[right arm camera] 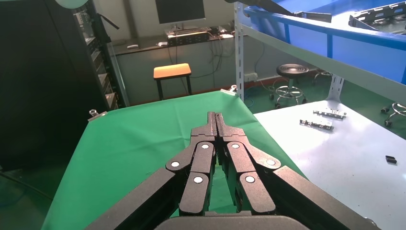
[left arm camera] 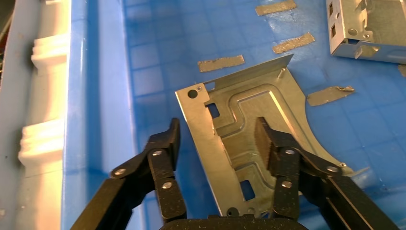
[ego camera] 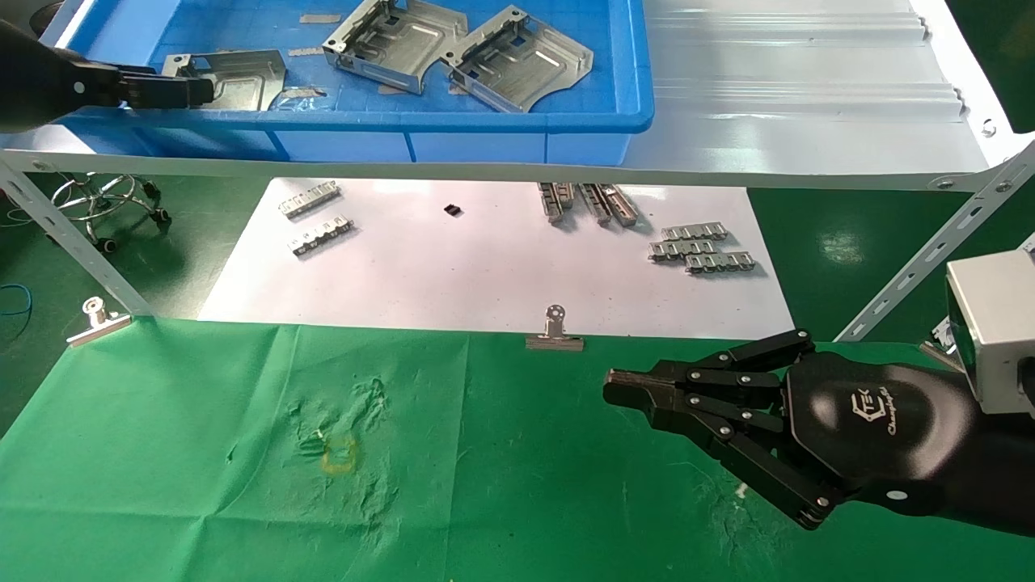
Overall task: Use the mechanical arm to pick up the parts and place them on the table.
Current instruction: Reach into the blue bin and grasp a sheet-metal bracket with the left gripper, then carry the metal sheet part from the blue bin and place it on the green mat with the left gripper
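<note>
Three silver parts lie in a blue bin (ego camera: pixel 404 121) on the shelf: one on the left (ego camera: pixel 247 77), two more toward the middle (ego camera: pixel 396 40) (ego camera: pixel 517 61). My left gripper (ego camera: pixel 202 89) reaches into the bin at the left part. In the left wrist view it (left arm camera: pixel 218 125) is open. Its jaws straddle the long edge of that part (left arm camera: pixel 258 103), one finger (left arm camera: pixel 167 143) over the bin floor and the other over the plate. My right gripper (ego camera: pixel 614 388) is shut and empty, hovering above the green table (ego camera: pixel 242 485). It also shows in the right wrist view (right arm camera: pixel 216 117).
The silver-grey shelf (ego camera: pixel 808 97) overhangs a white sheet (ego camera: pixel 485 275) with toothed strips (ego camera: pixel 702 246). Binder clips (ego camera: pixel 555 333) (ego camera: pixel 97 319) pin the cloth's far edge. A diagonal shelf brace (ego camera: pixel 930 250) stands near my right arm. Another part (left arm camera: pixel 368 28) lies past the left gripper.
</note>
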### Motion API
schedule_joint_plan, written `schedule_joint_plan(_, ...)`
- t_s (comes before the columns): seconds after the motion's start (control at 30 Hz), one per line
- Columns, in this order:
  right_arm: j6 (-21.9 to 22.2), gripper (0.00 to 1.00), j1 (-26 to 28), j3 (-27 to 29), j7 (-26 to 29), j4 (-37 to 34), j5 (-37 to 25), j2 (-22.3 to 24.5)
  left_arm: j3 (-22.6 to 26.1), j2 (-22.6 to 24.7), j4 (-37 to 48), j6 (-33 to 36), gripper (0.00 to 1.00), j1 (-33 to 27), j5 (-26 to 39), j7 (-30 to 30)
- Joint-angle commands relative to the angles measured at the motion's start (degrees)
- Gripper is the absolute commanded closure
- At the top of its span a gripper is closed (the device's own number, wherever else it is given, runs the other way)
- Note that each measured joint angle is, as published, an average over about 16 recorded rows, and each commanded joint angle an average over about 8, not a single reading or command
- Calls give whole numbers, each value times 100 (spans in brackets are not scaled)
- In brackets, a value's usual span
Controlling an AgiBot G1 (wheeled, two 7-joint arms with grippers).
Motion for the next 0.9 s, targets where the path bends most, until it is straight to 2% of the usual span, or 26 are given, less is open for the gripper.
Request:
schedule_joint_plan(0.03,0,100,0,0,0,0,0,0,-2,-8,-20,-1,100,13,-6,-16)
schedule_joint_plan(0.57,0,100,0,0,0,0,0,0,-20,-36,-128,-110,100,69,78,-166)
schedule_joint_plan(0.9,0,100,0,0,0,0,0,0,-218,-128,-305,-694,100,153,124,-285)
